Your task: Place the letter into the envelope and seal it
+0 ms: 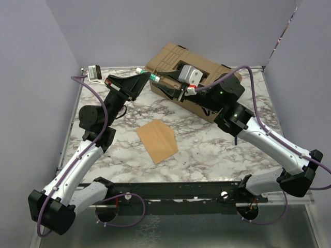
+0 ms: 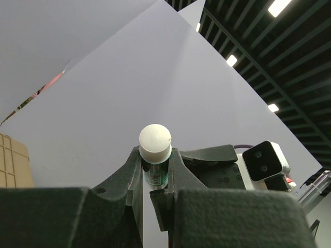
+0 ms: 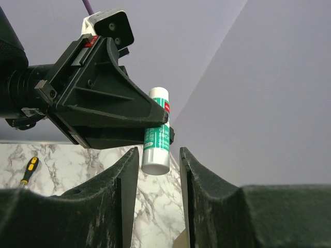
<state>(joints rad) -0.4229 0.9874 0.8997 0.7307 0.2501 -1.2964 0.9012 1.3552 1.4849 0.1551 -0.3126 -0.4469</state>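
The orange-brown envelope [image 1: 156, 139] lies flat in the middle of the marble table, away from both grippers. The letter shows in no view. Raised above the back of the table, my left gripper [image 1: 146, 77] [image 2: 155, 170] is shut on a green glue stick [image 1: 153, 77] [image 3: 156, 132], whose white cap [image 2: 155, 142] pokes out past the fingers. My right gripper [image 1: 164, 83] [image 3: 159, 155] faces the left one. Its jaws stand open around the stick's bottom end, with a gap showing on either side.
A brown plastic case [image 1: 176, 57] sits at the back of the table under the right wrist. A yellow-handled screwdriver [image 3: 28, 170] lies on the marble. Purple walls close in the left, back and right sides.
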